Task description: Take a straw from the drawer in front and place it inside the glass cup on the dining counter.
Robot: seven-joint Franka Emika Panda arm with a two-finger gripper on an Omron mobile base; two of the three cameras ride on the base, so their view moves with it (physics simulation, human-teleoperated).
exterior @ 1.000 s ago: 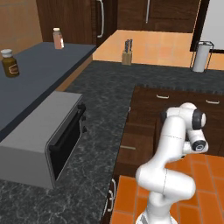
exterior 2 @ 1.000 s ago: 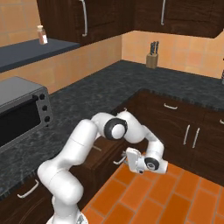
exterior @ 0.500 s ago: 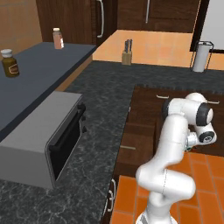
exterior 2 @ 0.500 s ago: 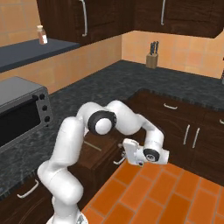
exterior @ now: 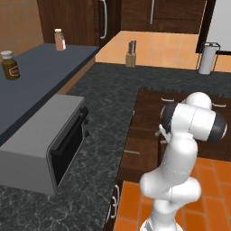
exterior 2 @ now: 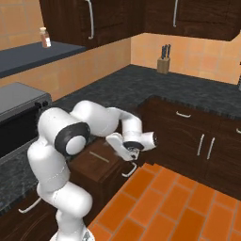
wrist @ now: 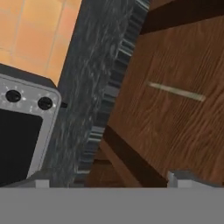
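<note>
The dark-brown drawer [exterior 2: 89,165] stands pulled out from under the black speckled counter, its silver handle [exterior 2: 129,170] toward the tiled floor. A thin pale straw [exterior 2: 100,156] lies flat on the drawer's wooden floor [wrist: 175,131]. In the hand view the straw [wrist: 176,92] sits up and to the right. My gripper [exterior 2: 126,154] hovers just above the drawer's right side, a short way from the straw. It is open and holds nothing, and its fingertips [wrist: 189,177] stand far apart. In the left base view the gripper [exterior: 161,134] peeks out beside the arm. The glass cup and dining counter are out of view.
A grey toaster oven sits on the black speckled counter [exterior: 113,90] left of the drawer. Dark cabinet doors [exterior 2: 188,134] run along the right. A knife block [exterior: 131,56] and a paper towel holder [exterior: 206,58] stand far back. Orange tile floor [exterior 2: 169,202] lies in front.
My hand has swung up and back from over the tile floor in front of the drawer to just above the open drawer. The drawer and straw have stayed put.
</note>
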